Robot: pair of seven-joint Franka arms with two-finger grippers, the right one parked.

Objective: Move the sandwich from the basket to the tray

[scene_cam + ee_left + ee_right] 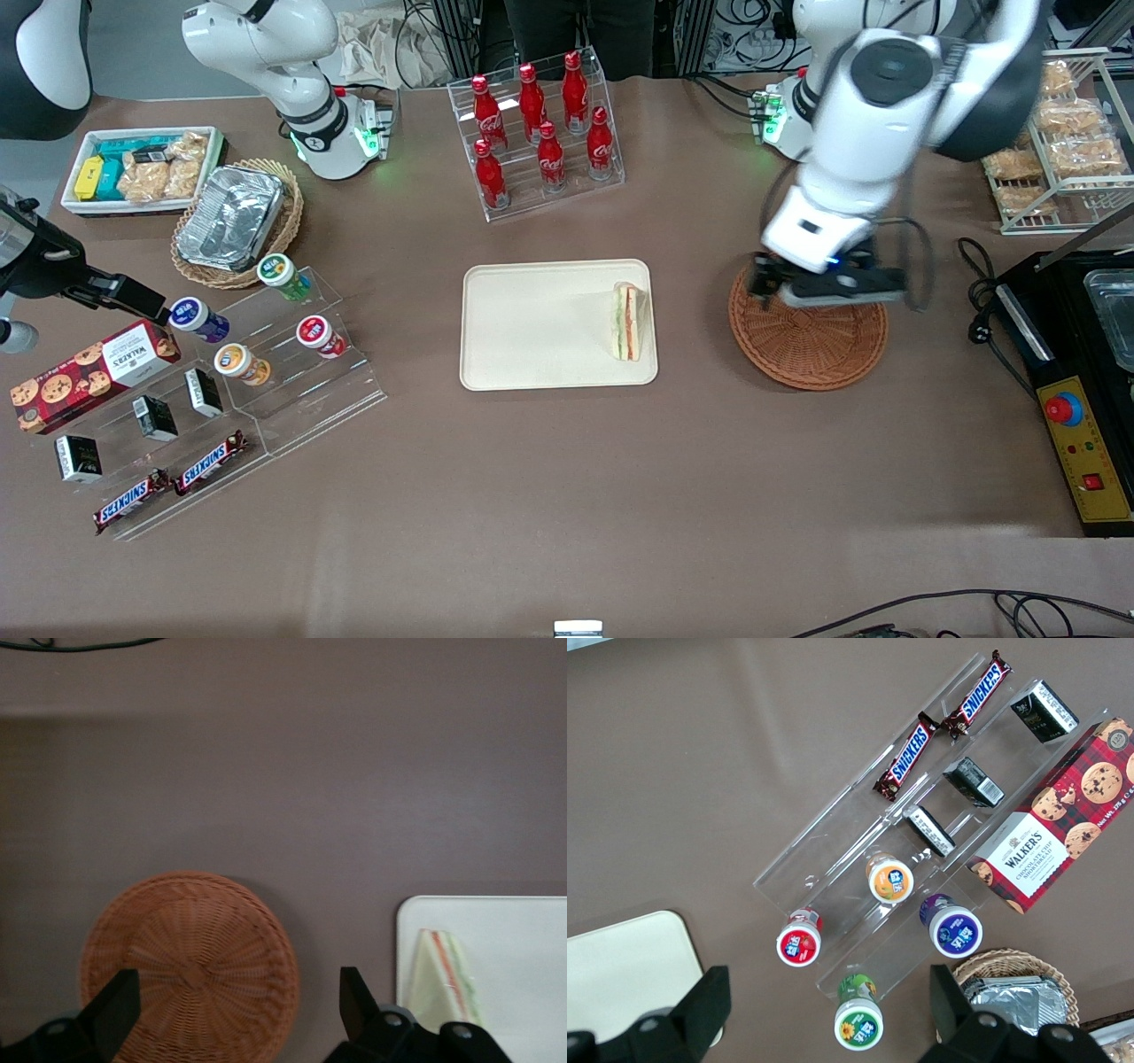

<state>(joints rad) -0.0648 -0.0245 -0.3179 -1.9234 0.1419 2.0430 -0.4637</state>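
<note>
The sandwich point(627, 321) point(440, 979), a pale wedge with red and green layers, lies on the cream tray point(540, 328) point(523, 939) at the tray's edge nearest the basket. The reddish-brown wicker basket point(811, 341) point(190, 966) holds nothing. My left gripper point(824, 288) point(237, 1005) hangs open above the basket's edge farther from the front camera, with nothing between its fingers point(353, 997).
A clear rack of red cola bottles point(540, 124) stands farther from the front camera than the tray. Toward the parked arm's end are a tan basket with a foil container point(235, 221), a stepped clear stand with cups and snack bars point(221, 381) and a white snack bin point(133, 168). A black control box point(1076, 390) and a wire rack of pastries point(1063, 142) sit toward the working arm's end.
</note>
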